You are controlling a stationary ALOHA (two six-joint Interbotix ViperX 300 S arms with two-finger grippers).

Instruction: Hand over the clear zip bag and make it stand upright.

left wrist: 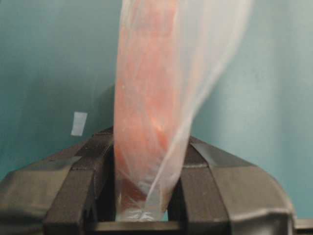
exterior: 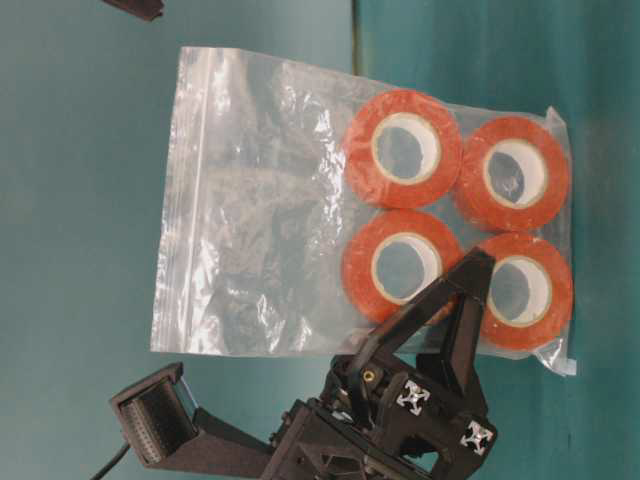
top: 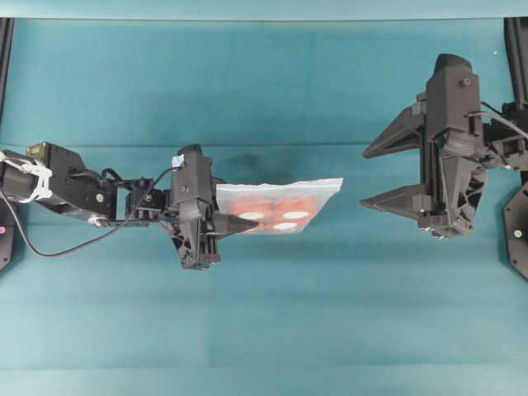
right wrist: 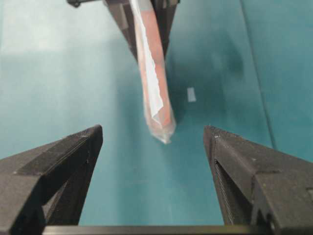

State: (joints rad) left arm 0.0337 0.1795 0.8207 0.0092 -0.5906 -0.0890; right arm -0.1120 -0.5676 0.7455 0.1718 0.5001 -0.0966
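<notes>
The clear zip bag (exterior: 270,200) is thin, shiny, crinkly see-through plastic, the orange rolls (exterior: 402,150) inside look smooth with white cores, the left gripper (top: 247,223) is dull black plastic, and the desk (top: 264,330) is soft-looking, matt teal.

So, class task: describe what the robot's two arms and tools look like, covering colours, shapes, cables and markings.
Both arms are matte black. Each tool, the left tool and the right tool, ends in two tapering, wedge-shaped fingers with ribbed inner faces. A thin black cable loops beside the left arm, which also carries white ties near its base. Small white cross-shaped markings show on the left tool's body.
</notes>
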